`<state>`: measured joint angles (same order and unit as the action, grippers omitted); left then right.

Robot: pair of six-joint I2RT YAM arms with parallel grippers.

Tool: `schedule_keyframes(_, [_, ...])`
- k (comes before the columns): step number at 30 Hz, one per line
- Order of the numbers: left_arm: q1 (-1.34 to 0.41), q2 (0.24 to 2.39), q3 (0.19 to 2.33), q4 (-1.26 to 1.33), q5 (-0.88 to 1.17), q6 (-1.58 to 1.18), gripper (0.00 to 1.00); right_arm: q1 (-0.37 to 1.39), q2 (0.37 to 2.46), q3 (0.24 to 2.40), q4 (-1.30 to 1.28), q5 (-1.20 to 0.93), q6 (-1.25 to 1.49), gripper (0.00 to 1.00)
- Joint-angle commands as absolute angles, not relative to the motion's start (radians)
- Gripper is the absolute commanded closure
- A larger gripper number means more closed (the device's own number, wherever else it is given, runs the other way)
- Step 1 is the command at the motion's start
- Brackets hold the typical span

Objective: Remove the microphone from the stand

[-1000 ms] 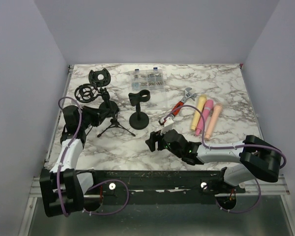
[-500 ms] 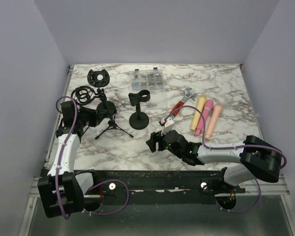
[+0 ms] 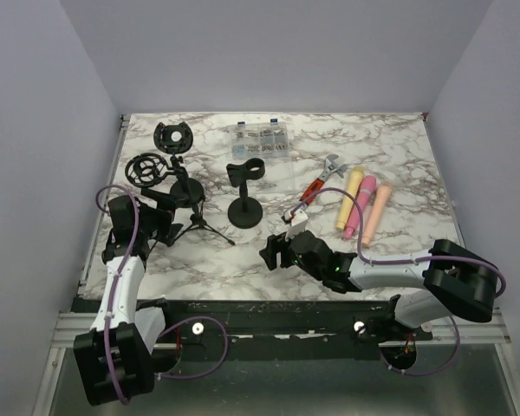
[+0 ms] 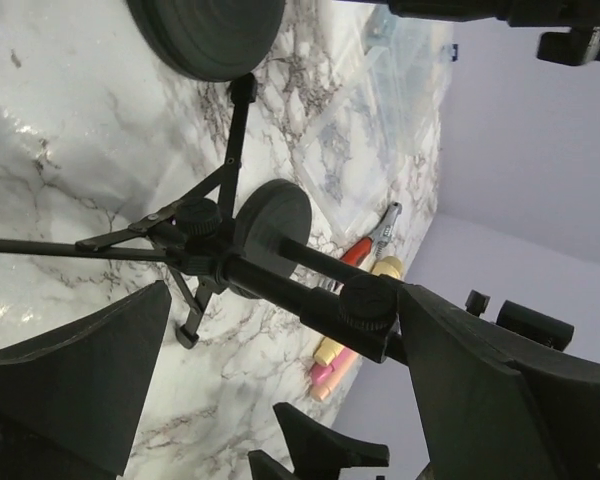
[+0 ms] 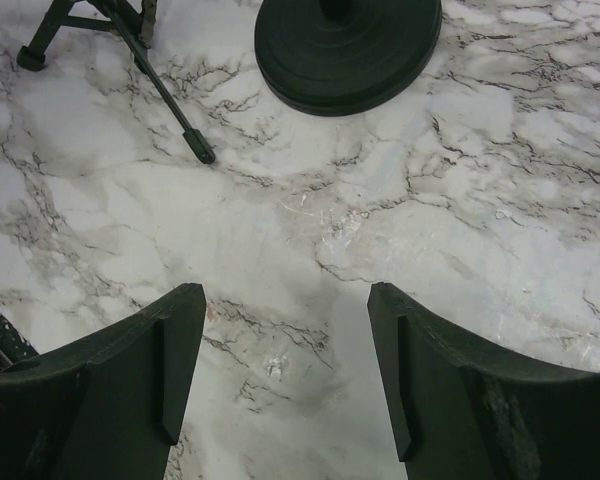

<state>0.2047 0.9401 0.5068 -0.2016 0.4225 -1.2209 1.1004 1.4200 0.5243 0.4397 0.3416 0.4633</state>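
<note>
left tool spread, tripod stand shaft btwn its fingers. right tool spread above table, near round stand base.

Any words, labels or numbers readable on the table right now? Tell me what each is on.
None can be read.
Clear parts box: small blue marks at its far edge, too small to read.
Microphones, stands, red-handled wrench: no lettering visible in any view.
</note>
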Motion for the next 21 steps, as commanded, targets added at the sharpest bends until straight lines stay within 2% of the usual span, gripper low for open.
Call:
schedule_keyframes(1, [0.242,0.91,0.43,0.035,0.512,-1.167,0.01,1.105,1.4,0.509,0.445,0.343,0.472,0.26])
schedule_keyframes(6, [0.309,0.976,0.28,0.499,0.715,-1.255,0.02,1.106,1.401,0.508,0.442,0.34,0.474,0.26])
schedule_keyframes(8, [0.335,1.024,0.239,0.697,0.782,-1.3,0.05,1.106,1.399,0.505,0.44,0.341,0.476,0.26])
schedule_keyframes(11, [0.369,1.112,0.213,1.011,0.901,-1.362,0.14,1.105,1.402,0.498,0.444,0.339,0.481,0.26])
schedule_keyframes(15, [0.388,1.232,0.184,1.241,0.977,-1.446,0.2,1.105,1.416,0.501,0.449,0.333,0.483,0.27])
schedule_keyframes(19, [0.39,1.43,0.149,1.552,1.015,-1.585,0.34,1.106,1.426,0.51,0.454,0.324,0.482,0.27])
schedule_keyframes(21, [0.388,1.499,0.147,1.594,1.017,-1.6,0.35,1.105,1.427,0.511,0.455,0.32,0.482,0.27])
